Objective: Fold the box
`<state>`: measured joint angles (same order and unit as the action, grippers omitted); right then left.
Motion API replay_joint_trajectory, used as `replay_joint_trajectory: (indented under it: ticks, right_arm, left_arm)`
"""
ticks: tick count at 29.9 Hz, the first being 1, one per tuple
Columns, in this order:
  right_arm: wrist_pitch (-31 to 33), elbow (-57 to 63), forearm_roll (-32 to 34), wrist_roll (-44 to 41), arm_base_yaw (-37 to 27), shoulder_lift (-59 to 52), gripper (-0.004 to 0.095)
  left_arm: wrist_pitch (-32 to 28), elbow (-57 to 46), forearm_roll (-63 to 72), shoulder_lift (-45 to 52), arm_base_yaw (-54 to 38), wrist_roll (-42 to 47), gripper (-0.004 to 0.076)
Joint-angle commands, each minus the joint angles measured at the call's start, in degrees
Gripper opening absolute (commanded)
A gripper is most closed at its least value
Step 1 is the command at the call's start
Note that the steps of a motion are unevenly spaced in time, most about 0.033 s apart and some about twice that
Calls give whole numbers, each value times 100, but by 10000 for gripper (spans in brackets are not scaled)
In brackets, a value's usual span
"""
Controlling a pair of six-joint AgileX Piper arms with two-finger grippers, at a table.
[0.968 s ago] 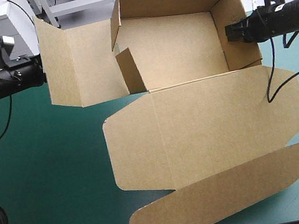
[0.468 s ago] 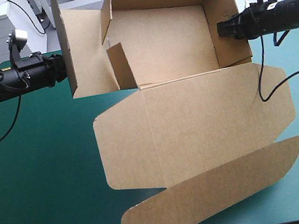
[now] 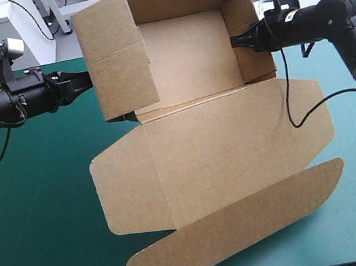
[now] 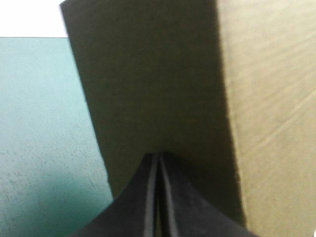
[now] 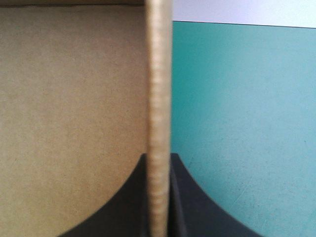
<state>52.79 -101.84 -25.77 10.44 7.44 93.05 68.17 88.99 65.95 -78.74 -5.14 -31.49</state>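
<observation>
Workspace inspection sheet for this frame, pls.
surface: teal-green cover, visible around the box.
job's things: box is an open tray at the far side; right wall upright; left panel tipped inward over the tray; lid flat toward the near edge.
clutter: nothing seen.
end effectors: left end effector shut, tip against the left panel's outer face; right end effector shut on the right wall.
cables: only the robot's own; no stray ones seen.
surroundings: white cabinet and metal frame beyond the table's far left edge.
</observation>
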Motion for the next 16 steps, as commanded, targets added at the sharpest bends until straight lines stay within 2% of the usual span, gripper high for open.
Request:
replay_joint_trajectory:
  ticks: [1, 7, 12, 16]
  right_arm:
    - [-559, -161, 22, -263, 223, -257, -14]
    - [-826, -161, 64, -390, 449, -257, -14]
    - [-901, -161, 502, -695, 610, -247, -14]
    - [-917, -161, 906, -901, 754, -247, -14]
  left_arm:
    - [-120, 157, 354, 270, 27, 23, -8]
    - [-97, 157, 8, 282, 27, 23, -8]
    - [-78, 157, -48, 282, 27, 23, -4]
    - [-2, 157, -120, 282, 27, 0, 96]
